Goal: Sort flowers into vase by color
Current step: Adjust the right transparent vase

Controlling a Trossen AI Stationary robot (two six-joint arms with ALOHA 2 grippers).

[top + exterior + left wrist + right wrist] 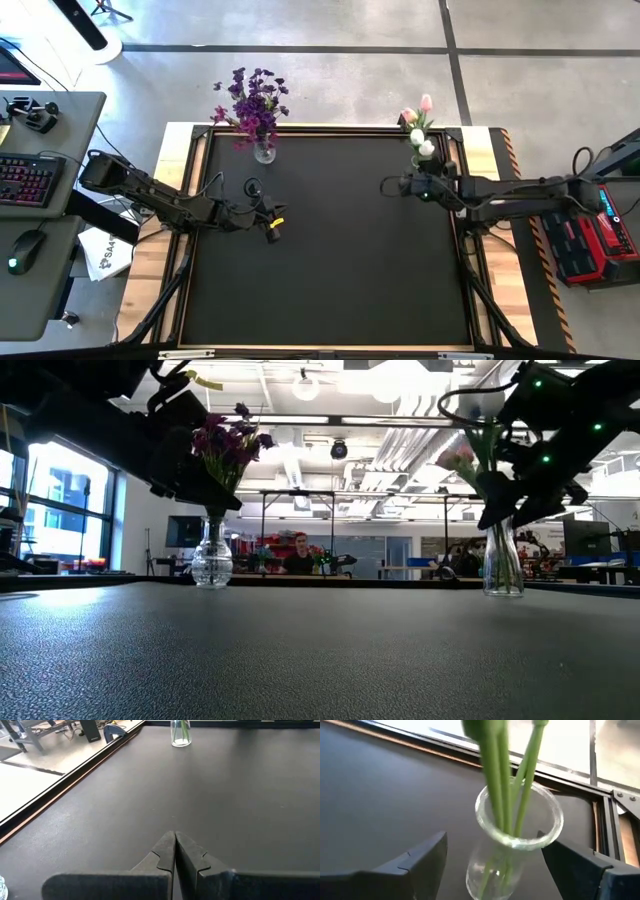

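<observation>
Two glass vases stand upright on their bases at the far edge of the black table. The left vase holds purple flowers. The right vase holds pink and white tulip buds on green stems. My right gripper is open just in front of the right vase, one finger on either side of its neck, touching nothing that I can see. My left gripper hangs shut and empty over the table's left middle.
The black mat spreads bare toward the near edge, inside a wooden frame. A desk with a keyboard and mouse stands off the table's left. A person sits far behind the table in the room.
</observation>
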